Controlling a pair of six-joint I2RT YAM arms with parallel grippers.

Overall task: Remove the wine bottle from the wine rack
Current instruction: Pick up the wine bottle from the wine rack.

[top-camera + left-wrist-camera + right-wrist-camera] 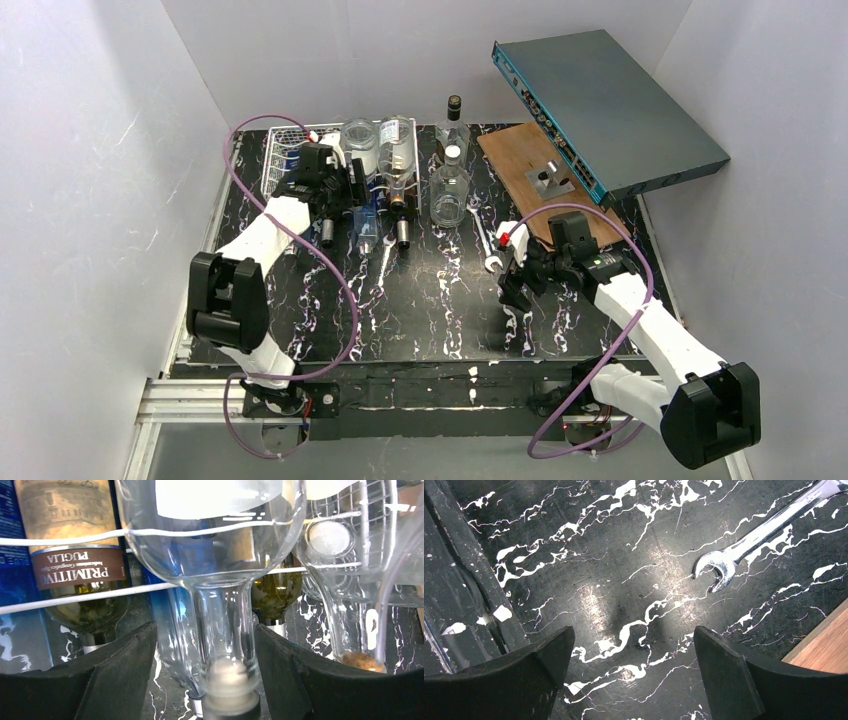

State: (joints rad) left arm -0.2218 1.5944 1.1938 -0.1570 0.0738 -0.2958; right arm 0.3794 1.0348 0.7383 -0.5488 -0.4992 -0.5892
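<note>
The fingers (110, 680) of your left gripper (204, 630) straddle the neck of a clear glass wine bottle (210, 555) without clamping it. A gap shows on one side, and on the other you cannot tell whether pad meets glass (it is blurred there). The pale stopper (227, 677) sits low between the pads. The bottle lies in the wine rack (75, 597), white wires crossing its shoulder, neck pointing out toward the wrist. Beside it rests a Primitivo Puglia bottle (75, 570). Your right gripper (634, 635) hangs with jaws spread wide, holding nothing, above the black marbled table (589, 555), well apart from the rack. A combination wrench (724, 567) lies near it, beside a wooden board (824, 647)
</note>
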